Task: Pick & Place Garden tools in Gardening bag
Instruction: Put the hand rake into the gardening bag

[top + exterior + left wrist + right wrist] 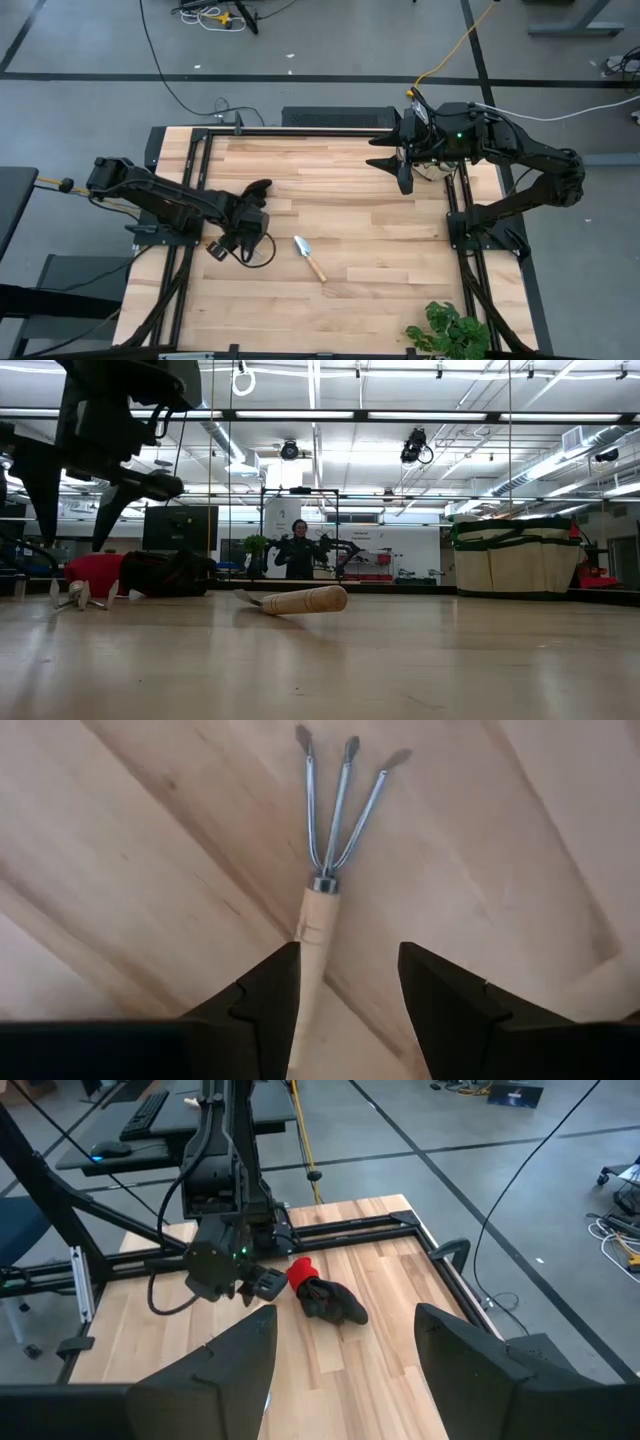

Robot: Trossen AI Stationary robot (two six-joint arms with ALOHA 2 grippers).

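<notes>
- Left gripper [345, 985] fingers spread, hovering above one rake [325, 870] handle on the table [380, 260], not clamped.
- Right gripper [345, 1350] wide open, empty, raised at the far edge.
- One trowel [308, 256] mid-table.
- One glove [325, 1295] beside the left arm.
- One bag [515, 555], seen best in the low view.

Your right gripper [345, 1370] has its jaws wide apart; ahead, beyond them, the red-and-black glove [325, 1295] lies on the counter [375, 1350].
</notes>
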